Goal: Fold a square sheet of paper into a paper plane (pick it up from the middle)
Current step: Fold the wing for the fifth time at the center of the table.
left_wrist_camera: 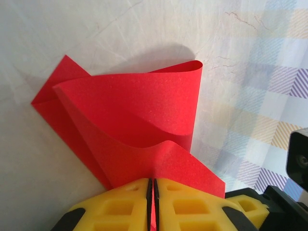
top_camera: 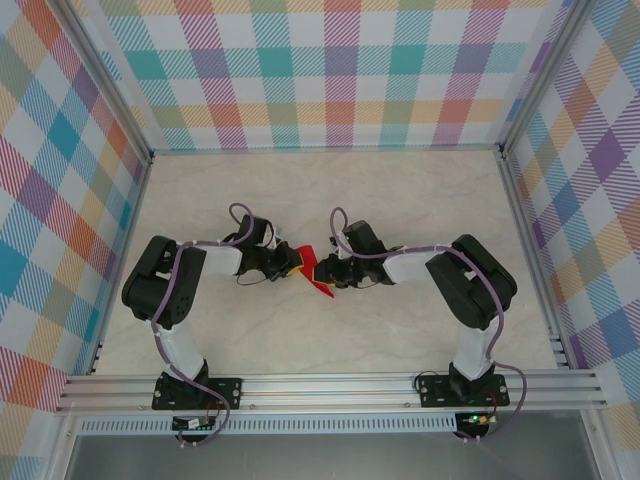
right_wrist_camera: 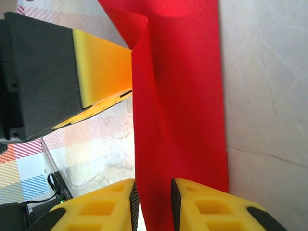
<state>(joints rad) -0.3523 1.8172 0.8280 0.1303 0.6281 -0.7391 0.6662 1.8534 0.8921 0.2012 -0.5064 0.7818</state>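
From above, the two arms meet nose to nose a little nearer the near edge than the far edge of the worktop (top_camera: 400, 200). The sheet of paper (top_camera: 311, 263) sits in the narrow gap between the left hand (top_camera: 291, 267) and the right hand (top_camera: 327, 272). Neither hand is the nearer one, since both are right at it. The red shape runs slantwise across the line joining them, from the far-left down toward the near-right.

In the left wrist view, the yellow fingers (left_wrist_camera: 122, 204) are pressed together on a near edge of the paper, with only a sliver of red between them. From that pinch the sheet opens away from the hand as a loose, curled fold (not a sharp crease). One layer lies flat on the worktop and points off to the left, while another arches up over it.

In the right wrist view, the paper is a long band running straight ahead from this hand, so its long axis lines up with the reach. The band passes between fingers (right_wrist_camera: 204, 209) that stand a little apart. I cannot tell whether they press on it or merely straddle it. The left hand's finger comes in from the left, meeting the band's folded edge farther along. By my reckoning, any flattening stroke must follow that length.
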